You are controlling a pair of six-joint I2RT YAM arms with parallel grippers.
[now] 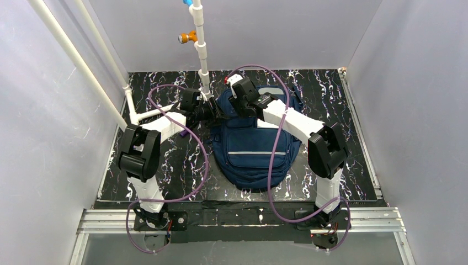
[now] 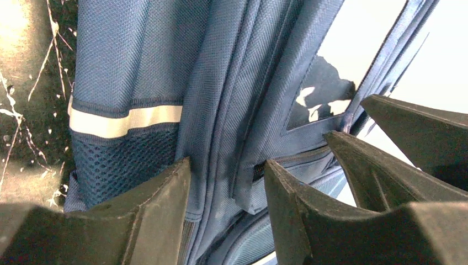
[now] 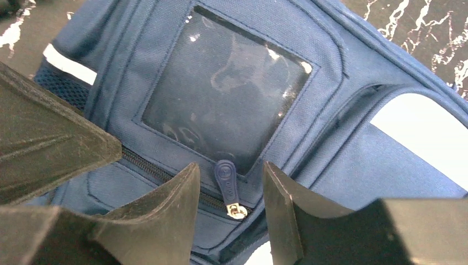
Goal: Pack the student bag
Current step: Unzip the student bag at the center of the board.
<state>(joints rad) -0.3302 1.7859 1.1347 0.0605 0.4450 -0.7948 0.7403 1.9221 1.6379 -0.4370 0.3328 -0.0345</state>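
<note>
Left pincer [image 2: 227, 160] and right pincer [image 3: 230, 164] gape apart over the student bag [image 1: 248, 142] (top hidden under the 2 wrists overhead).

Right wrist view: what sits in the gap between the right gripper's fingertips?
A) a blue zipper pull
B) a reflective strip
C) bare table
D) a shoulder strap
A: the blue zipper pull lies between the parted fingertips of the right gripper, just below the clear window of the student bag.
</note>
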